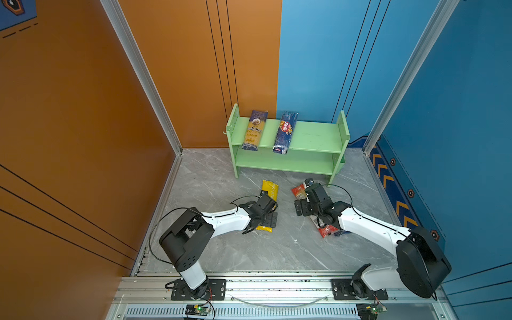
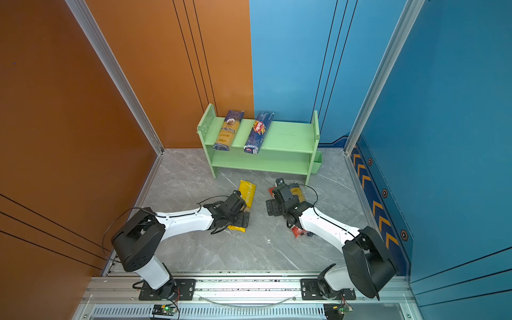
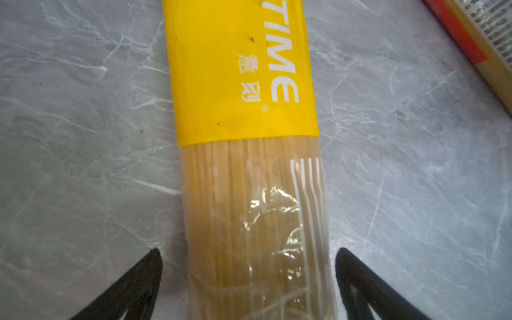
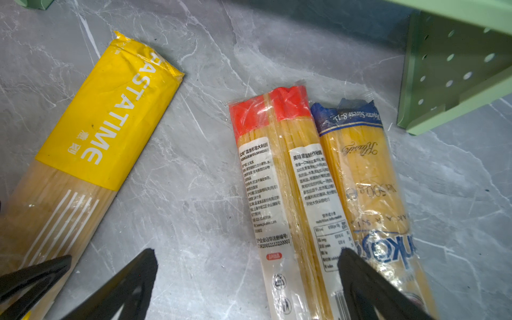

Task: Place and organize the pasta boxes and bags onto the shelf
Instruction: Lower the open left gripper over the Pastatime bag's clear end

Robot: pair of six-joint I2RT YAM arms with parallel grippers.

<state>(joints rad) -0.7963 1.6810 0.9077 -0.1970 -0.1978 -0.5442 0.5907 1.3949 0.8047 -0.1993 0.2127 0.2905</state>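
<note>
The left fingers [image 3: 151, 263] gaped either side of the yellow pack [image 3: 241, 83] lying flat on the bench [image 3: 83, 138], arm stretched low, while the right fingers [image 4: 354, 274], likewise apart, hung over the red-ended pack [image 4: 266, 180] lying against a blue-yellow pack [image 4: 365, 177] near the shelf [image 4: 457, 69].

The shelf [image 1: 315, 135] is pastel green, the floor [image 1: 277, 249] grey-veined marble, the Pastatime pack [image 3: 238, 69] yellow, the red-ended pack [image 4: 266, 171] clear.
</note>
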